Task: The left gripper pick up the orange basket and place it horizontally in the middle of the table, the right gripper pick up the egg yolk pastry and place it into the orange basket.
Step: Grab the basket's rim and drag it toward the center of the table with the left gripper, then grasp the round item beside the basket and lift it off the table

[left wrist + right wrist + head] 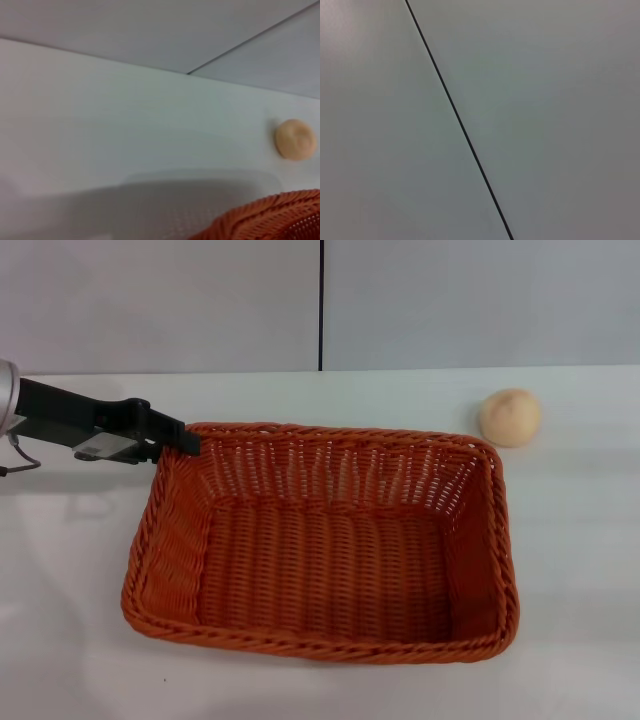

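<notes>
On the white surface [580,570], the left gripper [185,441] pinches the basket [320,550] rim; release gently, keeping it level.

Setting: robot test bench, lab-like. Evidence: plain white table [90,660] (no cloth or markings), flat grey panelled wall [450,300] with one dark vertical seam [321,300]; black robot arm [70,415] reaching in.
</notes>
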